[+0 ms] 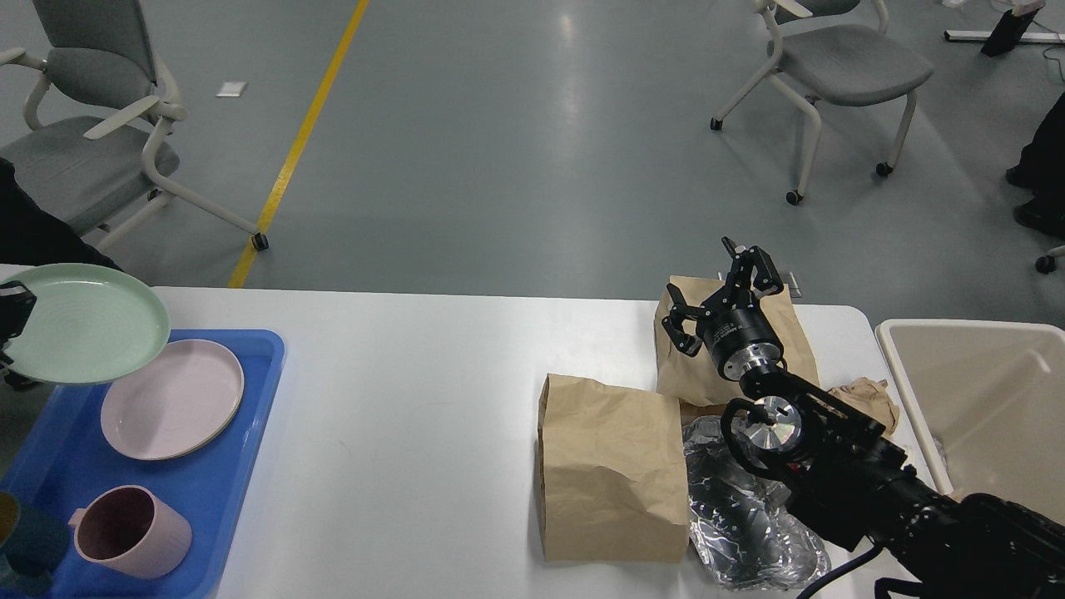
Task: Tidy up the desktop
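Note:
The white desktop (416, 399) fills the lower half of the head view. At its far left edge, my left gripper (10, 320) is shut on the rim of a light green plate (87, 323), which is held in the air over the far corner of the blue tray (50, 466). My right gripper (722, 287) stands open and empty, raised over the far brown paper bag (799, 337). A second brown paper bag (611, 466) lies nearer. Crumpled foil (749, 507) lies beside it, partly under my right arm.
The tray holds a pink plate (170, 398), a pink mug (129, 532) and a dark teal cup (29, 545). A beige bin (982, 399) stands at the right, crumpled brown paper (869, 391) beside it. Chairs stand on the floor beyond.

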